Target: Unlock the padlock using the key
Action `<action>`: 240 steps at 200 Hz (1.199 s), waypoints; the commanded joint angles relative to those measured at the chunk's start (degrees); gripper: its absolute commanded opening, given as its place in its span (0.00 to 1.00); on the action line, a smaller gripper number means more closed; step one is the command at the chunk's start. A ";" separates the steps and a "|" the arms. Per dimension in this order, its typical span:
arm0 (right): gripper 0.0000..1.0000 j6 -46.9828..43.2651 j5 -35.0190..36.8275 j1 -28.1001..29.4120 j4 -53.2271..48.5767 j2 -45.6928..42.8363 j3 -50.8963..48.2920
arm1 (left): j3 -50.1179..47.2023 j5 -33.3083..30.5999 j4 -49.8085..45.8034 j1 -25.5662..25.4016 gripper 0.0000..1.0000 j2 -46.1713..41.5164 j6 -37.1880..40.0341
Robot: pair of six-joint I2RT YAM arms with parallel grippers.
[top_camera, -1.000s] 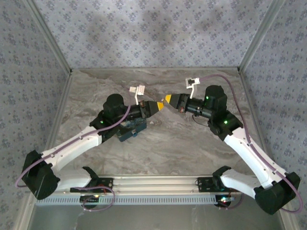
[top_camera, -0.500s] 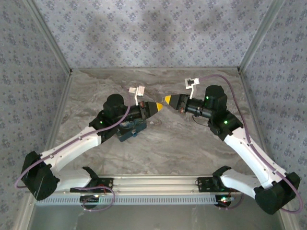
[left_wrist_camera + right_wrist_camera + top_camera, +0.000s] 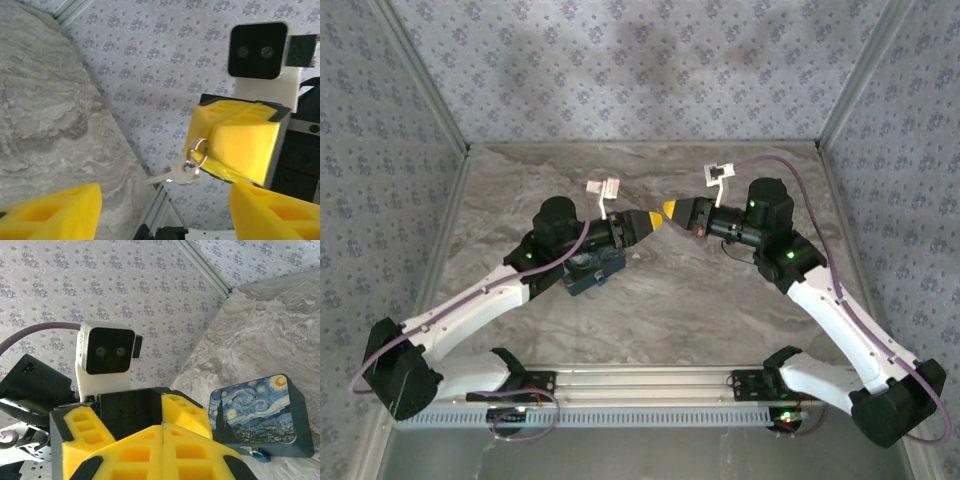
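The small silver key (image 3: pixel 172 175) hangs on its ring (image 3: pixel 196 150) from the tip of my right gripper (image 3: pixel 202 152), whose yellow fingers are pressed together on the ring. My left gripper (image 3: pixel 165 202) stands open, one finger on each side below the key, not touching it. From above, the left gripper (image 3: pixel 647 222) and right gripper (image 3: pixel 670 209) meet tip to tip over the table's middle. In the right wrist view the right gripper (image 3: pixel 162 429) is shut. A blue box with a starry-night lid (image 3: pixel 255 415) has a small metal bit (image 3: pixel 257 454) at its front; I cannot make out the padlock.
The box (image 3: pixel 595 270) lies on the marbled table (image 3: pixel 720 300) under the left forearm. Patterned walls close in the back and both sides. An aluminium rail (image 3: pixel 650 385) runs along the near edge between the arm bases.
The grippers stay tip to tip in the top view. The left gripper has shifted slightly left. The right arm has barely moved.
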 commanded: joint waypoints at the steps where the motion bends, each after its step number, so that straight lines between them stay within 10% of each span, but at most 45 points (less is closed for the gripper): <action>1: 0.00 1.42 -1.75 -0.40 1.54 -0.58 -0.32 | 0.72 1.34 4.76 -0.54 0.69 -1.55 1.63; 141: 0.00 4.91 -2.52 -0.45 5.51 0.13 -1.69 | 3.36 4.60 6.04 -0.52 0.62 1.19 1.21; 198: 0.00 5.63 -0.92 -0.51 6.77 -0.49 -2.51 | 2.84 4.90 5.54 -0.48 0.33 1.06 0.87; 240: 0.00 6.35 -0.74 -0.49 7.72 -0.40 -2.56 | 2.58 4.35 3.80 -0.48 0.32 1.05 1.39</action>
